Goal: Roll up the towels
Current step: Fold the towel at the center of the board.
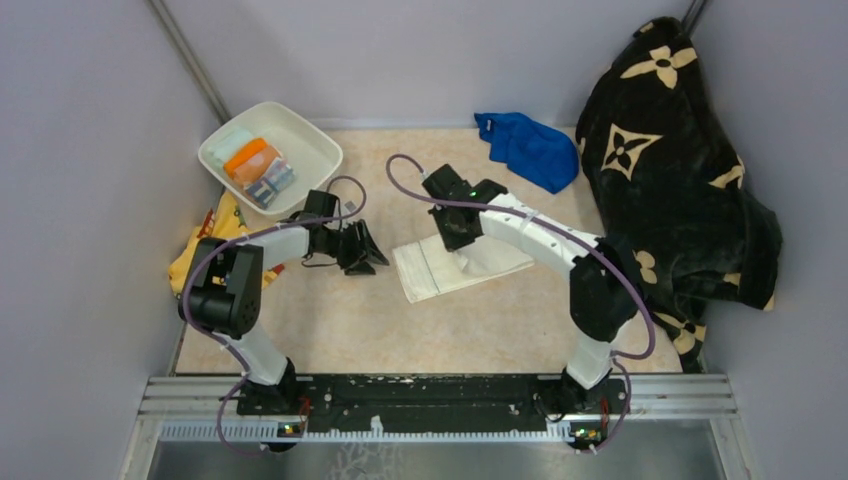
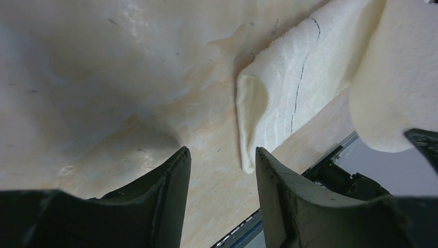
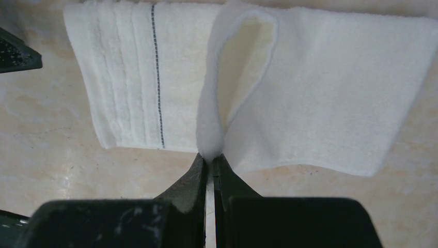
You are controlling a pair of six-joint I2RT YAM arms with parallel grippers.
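Currently my right hand [image 3: 209, 157] pinches up a ridge of the cream-white towel [image 3: 330, 103] at mid-bench.

Its dark fingers are pressed together on a soft terry fold that rises in a rounded loop, while the rest of the towel lies flat on the beige, marbled bench [image 1: 350, 330], a thin dark stitched line and ribbed bands running near one end. My left hand [image 2: 222, 155] hangs just beside the towel's curled edge, tapered fingers spread and holding nothing. The royal blue towel [image 1: 530, 148] sits crumpled at the far edge, near the plush black blanket [image 1: 680, 180]. The printed towel [image 1: 265, 178] lies bundled beside the white tub [image 1: 310, 140], far left.
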